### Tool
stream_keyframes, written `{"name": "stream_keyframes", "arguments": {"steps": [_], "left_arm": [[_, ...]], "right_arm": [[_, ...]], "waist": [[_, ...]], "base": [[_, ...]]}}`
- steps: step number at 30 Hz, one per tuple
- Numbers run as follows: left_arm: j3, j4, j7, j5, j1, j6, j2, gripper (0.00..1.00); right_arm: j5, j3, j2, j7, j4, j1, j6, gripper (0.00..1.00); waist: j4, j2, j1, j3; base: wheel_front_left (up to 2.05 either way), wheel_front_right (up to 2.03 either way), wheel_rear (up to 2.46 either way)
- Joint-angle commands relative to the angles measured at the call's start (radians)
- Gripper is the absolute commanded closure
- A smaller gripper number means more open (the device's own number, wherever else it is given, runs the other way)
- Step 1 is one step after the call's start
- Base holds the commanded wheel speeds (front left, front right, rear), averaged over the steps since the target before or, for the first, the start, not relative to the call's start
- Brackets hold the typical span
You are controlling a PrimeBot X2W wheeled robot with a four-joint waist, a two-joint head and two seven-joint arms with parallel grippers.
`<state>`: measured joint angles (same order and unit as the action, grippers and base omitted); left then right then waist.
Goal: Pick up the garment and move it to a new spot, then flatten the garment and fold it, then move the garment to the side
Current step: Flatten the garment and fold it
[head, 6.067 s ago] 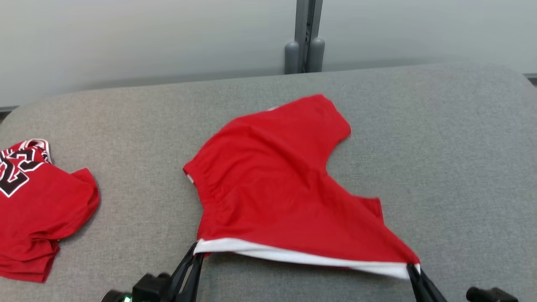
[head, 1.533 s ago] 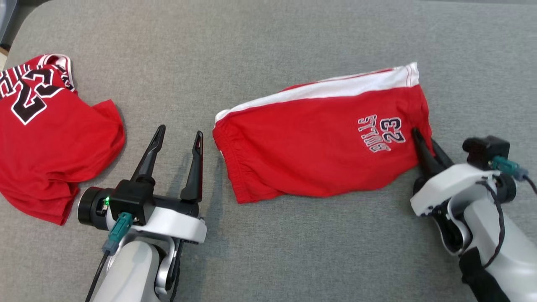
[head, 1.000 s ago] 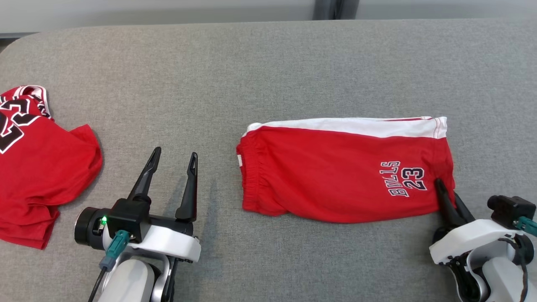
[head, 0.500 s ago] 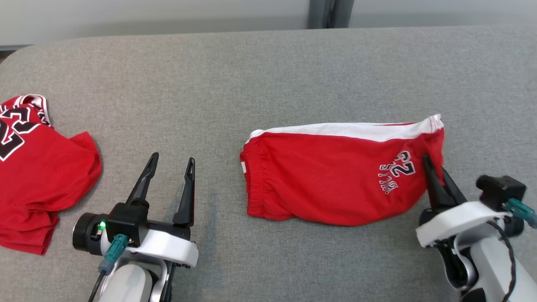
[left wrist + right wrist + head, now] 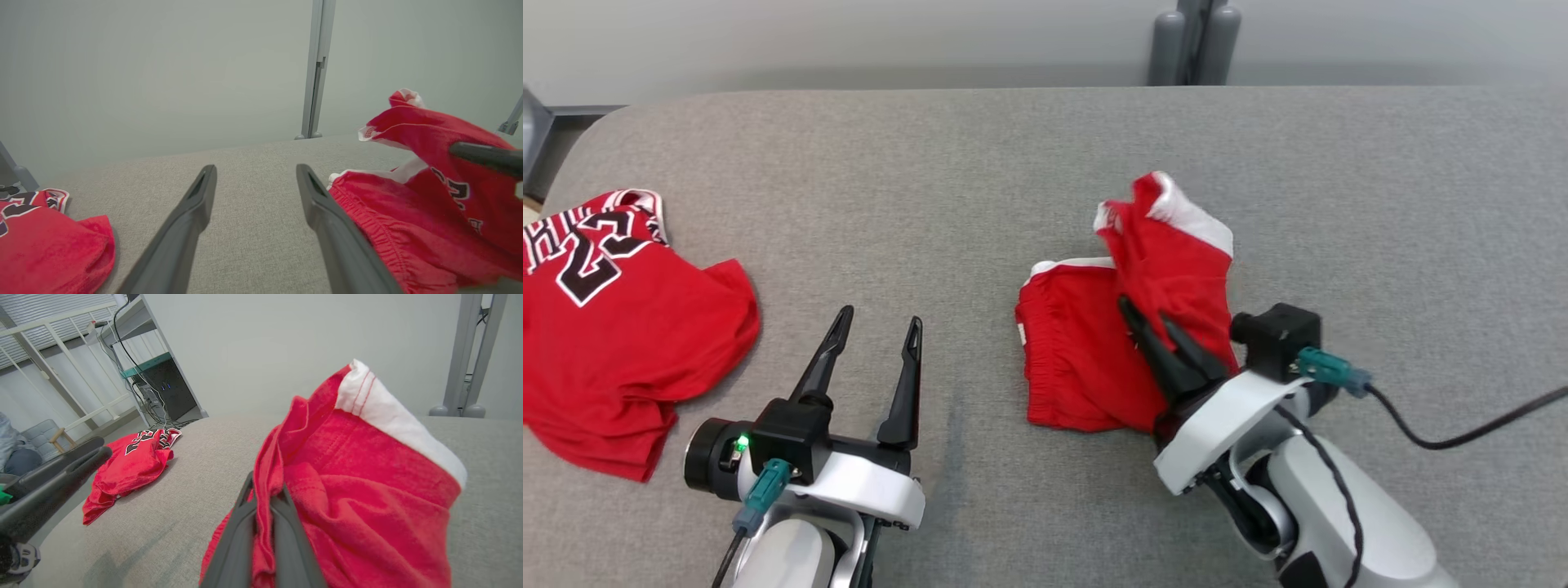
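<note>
In the head view my right jaws are pinched shut on the leg end of the shorts [image 5: 1078, 367], lifted over the waistband half; a moment ago the shorts lay full-length on the table [image 5: 980, 163]. In the left wrist view my left jaws stand wide and empty, with the shorts just to their right. In the right wrist view the held cloth is bunched, so I reckon the fold may land crumpled or askew.

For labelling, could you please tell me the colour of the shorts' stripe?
White stripe, clearest in right wrist view.
</note>
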<state>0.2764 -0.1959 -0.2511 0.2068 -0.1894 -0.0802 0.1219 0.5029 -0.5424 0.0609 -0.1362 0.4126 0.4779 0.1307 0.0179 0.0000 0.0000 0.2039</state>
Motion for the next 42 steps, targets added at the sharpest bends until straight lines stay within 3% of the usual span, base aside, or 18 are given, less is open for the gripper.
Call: {"name": "stream_keyframes", "arguments": {"steps": [1,5,14,15,18,24,28,36,41,42], "left_arm": [[0.000,-0.003,-0.001,0.005,0.000,-0.002,0.003,0.00],[0.011,-0.007,-0.003,0.007,-0.008,0.003,-0.003,0.00],[0.015,-0.016,-0.007,0.012,-0.024,0.000,-0.002,0.00],[0.016,-0.018,-0.008,0.012,-0.026,-0.001,-0.002,0.00],[0.018,-0.022,-0.009,0.015,-0.026,-0.002,-0.004,0.00],[0.019,-0.026,-0.011,0.014,-0.021,-0.008,0.000,0.00],[0.018,-0.027,-0.012,0.015,-0.013,-0.010,0.006,0.00],[-0.004,-0.013,-0.012,0.019,0.014,-0.031,0.025,0.00],[-0.021,-0.003,-0.013,0.025,0.024,-0.038,0.039,0.00],[-0.039,0.005,-0.013,0.035,0.045,-0.050,0.050,0.00]], "right_arm": [[0.017,-0.022,0.001,-0.009,0.023,0.014,0.000,1.00],[0.054,-0.107,-0.007,-0.037,0.122,0.050,0.000,1.00],[0.185,-0.307,-0.007,-0.094,0.207,0.129,0.000,1.00],[0.190,-0.317,-0.007,-0.099,0.216,0.138,0.000,0.89],[0.193,-0.343,-0.008,-0.115,0.230,0.159,0.000,0.00],[0.140,-0.360,-0.007,-0.131,0.167,0.167,0.000,0.00],[0.079,-0.289,0.030,-0.130,0.081,0.124,0.000,0.00],[-0.049,0.063,0.093,-0.130,-0.072,-0.073,0.000,0.00],[-0.095,0.211,0.100,-0.130,-0.116,-0.156,0.000,0.00],[-0.139,0.329,0.109,-0.130,-0.146,-0.221,0.000,0.00]], "waist": [[0.014,0.0000,0.0000,0.002],[0.042,0.0000,0.0000,0.016],[0.057,0.0000,0.0000,0.048],[0.056,0.0000,0.0000,0.049],[0.051,0.0000,0.0000,0.047],[0.035,0.0000,0.0000,0.034],[0.024,0.0000,0.0000,0.023],[-0.011,0.0000,0.0000,-0.015],[-0.025,0.0000,0.0000,-0.033],[-0.035,0.0000,0.0000,-0.052]], "base": [[0.00,0.00,0.00],[0.00,0.00,0.00],[0.00,0.00,0.00],[0.00,0.00,0.00],[0.00,0.00,0.00],[0.00,0.00,0.00],[0.00,0.00,0.00],[0.00,0.00,0.00],[0.00,0.00,0.00],[0.00,0.00,0.00]]}}
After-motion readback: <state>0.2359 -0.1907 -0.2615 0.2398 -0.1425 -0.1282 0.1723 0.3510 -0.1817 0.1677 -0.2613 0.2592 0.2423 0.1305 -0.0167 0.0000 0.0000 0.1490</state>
